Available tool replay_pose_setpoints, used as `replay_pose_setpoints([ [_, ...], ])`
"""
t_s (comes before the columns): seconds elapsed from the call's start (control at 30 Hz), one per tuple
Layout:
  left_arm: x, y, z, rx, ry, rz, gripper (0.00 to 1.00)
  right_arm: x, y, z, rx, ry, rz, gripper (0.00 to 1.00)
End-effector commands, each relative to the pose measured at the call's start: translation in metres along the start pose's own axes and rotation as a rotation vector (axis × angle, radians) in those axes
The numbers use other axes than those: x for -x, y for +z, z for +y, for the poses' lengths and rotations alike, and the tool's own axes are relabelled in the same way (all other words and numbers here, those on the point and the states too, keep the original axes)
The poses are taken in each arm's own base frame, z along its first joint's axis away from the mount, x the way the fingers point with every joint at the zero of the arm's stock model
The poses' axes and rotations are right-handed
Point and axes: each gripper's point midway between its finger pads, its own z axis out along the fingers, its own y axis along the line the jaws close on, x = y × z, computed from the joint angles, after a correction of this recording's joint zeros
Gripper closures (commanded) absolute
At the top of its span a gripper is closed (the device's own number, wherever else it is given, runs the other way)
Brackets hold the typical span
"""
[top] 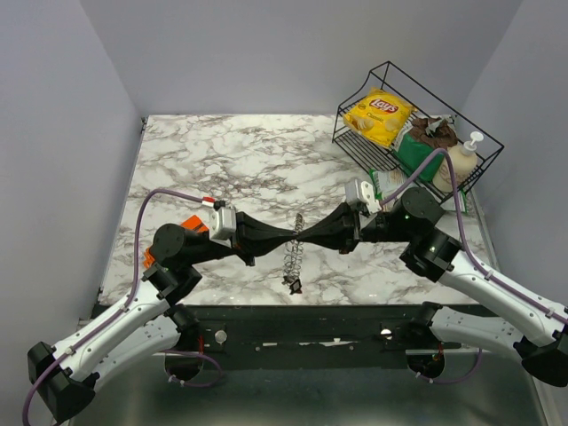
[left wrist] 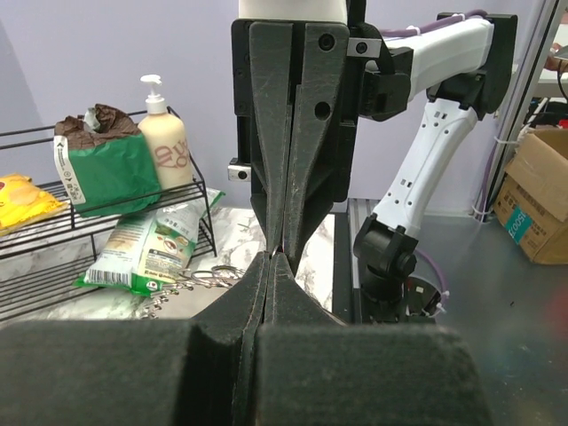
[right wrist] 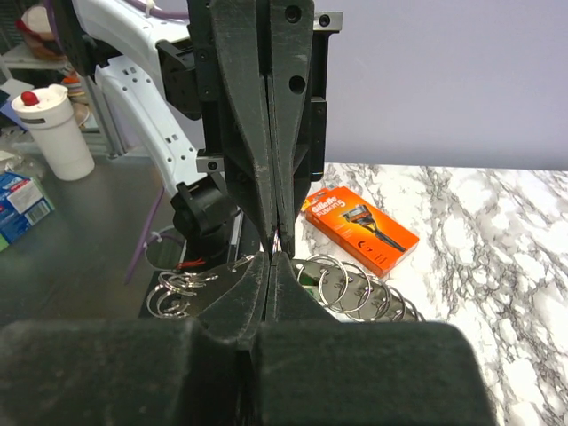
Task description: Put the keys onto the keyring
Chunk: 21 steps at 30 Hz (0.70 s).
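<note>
Keyring (top: 294, 259) lies 12-to-6 under the meeting tips of left gripper (top: 286, 238) and right gripper (top: 306, 235), both pressed together, equally near.

The left hand (top: 286, 238) and right hand (top: 306, 235), both closed, meet tip to tip over the middle of the table (top: 231, 151). Their arms form a bar across it, and the keyring (top: 295, 259) lies under the junction. Beyond the bar, bare marble runs to the back wall. A wire basket (top: 362, 87) fills the far right corner with a snack packet (left wrist: 142, 253) just beside it. An orange razor box (right wrist: 359, 226) sits by the left arm.
</note>
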Motion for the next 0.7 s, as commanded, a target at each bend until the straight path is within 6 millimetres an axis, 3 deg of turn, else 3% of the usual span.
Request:
replay_pose_setpoints([
  [0.0, 0.013, 0.000, 0.002, 0.013, 0.038, -0.044, 1.00, 0.002, 0.002, 0.009, 0.051, -0.004, 0.000, 0.99],
  [0.2, 0.013, 0.000, 0.003, 0.024, 0.047, 0.004, 0.97, -0.003, -0.002, 0.004, 0.024, -0.049, 0.037, 0.99],
  [0.27, 0.009, -0.001, 0.005, 0.033, 0.047, 0.033, 0.86, -0.004, -0.003, 0.004, 0.024, -0.054, 0.051, 0.99],
  [0.47, 0.008, -0.004, 0.006, 0.046, 0.066, 0.104, 0.66, -0.009, -0.005, 0.005, 0.036, -0.065, 0.103, 0.99],
  [0.63, 0.012, -0.007, 0.009, 0.062, 0.098, 0.173, 0.59, -0.014, -0.004, 0.003, 0.048, -0.070, 0.140, 0.99],
  [0.67, 0.003, -0.010, 0.010, 0.069, 0.078, 0.218, 0.56, -0.013, -0.004, 0.004, 0.051, -0.073, 0.140, 0.99],
])
